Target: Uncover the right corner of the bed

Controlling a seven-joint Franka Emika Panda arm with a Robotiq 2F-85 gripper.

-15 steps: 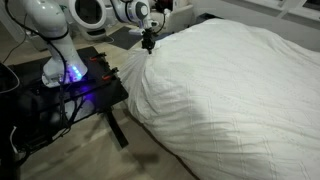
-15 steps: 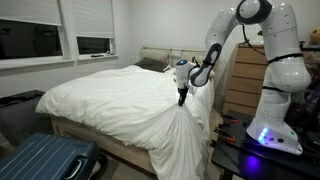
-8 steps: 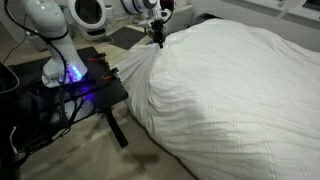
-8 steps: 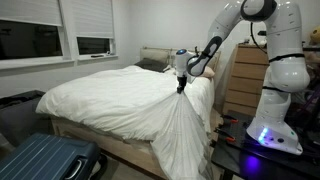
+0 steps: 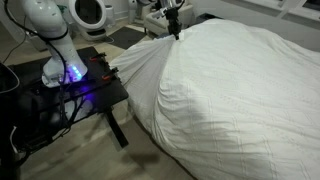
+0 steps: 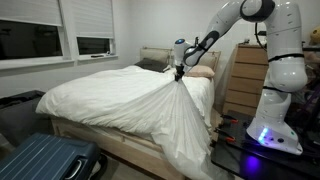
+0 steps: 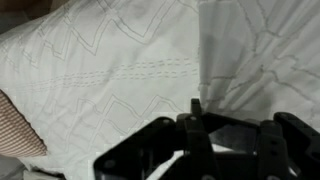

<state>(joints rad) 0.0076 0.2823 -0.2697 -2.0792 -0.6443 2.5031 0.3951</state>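
Fold of duvet [image 6: 150,108] is pinched by hand [image 6: 178,71] at 2 o'clock of bed [image 6: 105,143]; slippage is risked if drag tightens

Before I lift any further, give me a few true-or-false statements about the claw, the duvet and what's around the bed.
1. The claw is shut on the duvet. True.
2. The duvet is dark blue. False: it is white.
3. The duvet rises to a peak at the claw, above the bed. True.
4. The blue suitcase lies on top of the bed. False: it sits low down beside the bed, off it.
5. The bed's right corner is bare. False: in both exterior views the duvet drapes over it and hides it.
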